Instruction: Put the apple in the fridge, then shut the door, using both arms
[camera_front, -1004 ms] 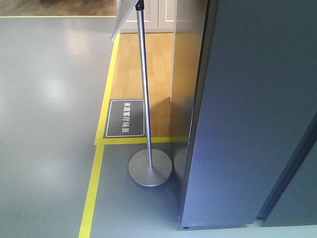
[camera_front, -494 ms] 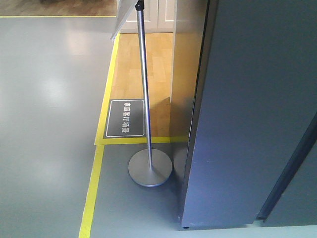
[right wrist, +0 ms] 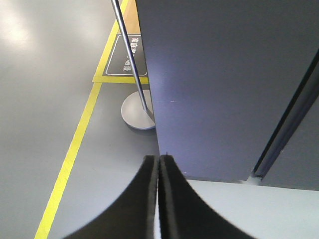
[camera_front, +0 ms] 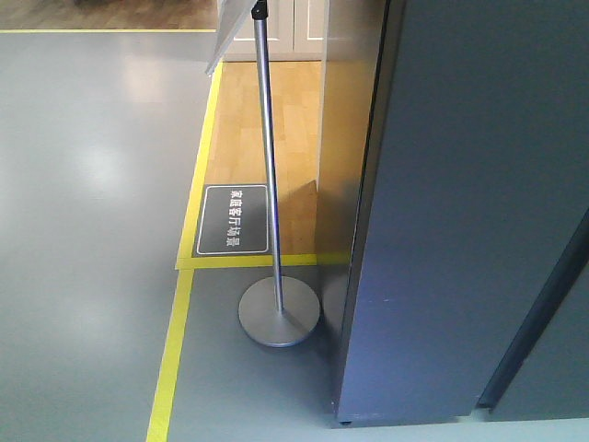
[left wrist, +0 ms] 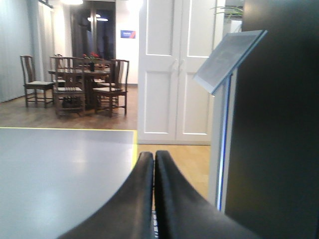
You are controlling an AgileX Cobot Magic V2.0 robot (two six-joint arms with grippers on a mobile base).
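Both my left gripper (left wrist: 153, 199) and right gripper (right wrist: 159, 199) are clenched empty, no apple anywhere in view, fridge (camera_front: 460, 230) dark side dead ahead, so I reckon I'm finding the apple next.

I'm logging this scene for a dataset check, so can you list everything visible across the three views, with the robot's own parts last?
fridge: one, dark grey, filling the right of the front view; no apple seen anywhere
sign stand: one, silver pole on a round base, just left of the fridge, tilted grey panel on top
floor label: one, black with white characters, on the wooden floor behind the stand
floor tape: yellow lines, bordering the grey floor
double doors: one pair, white, behind the stand
dining set: dark wooden table and several chairs, far left room
left claw: one, black, fingers pressed together, empty
right claw: one, black, fingers together, empty, pointing at the fridge
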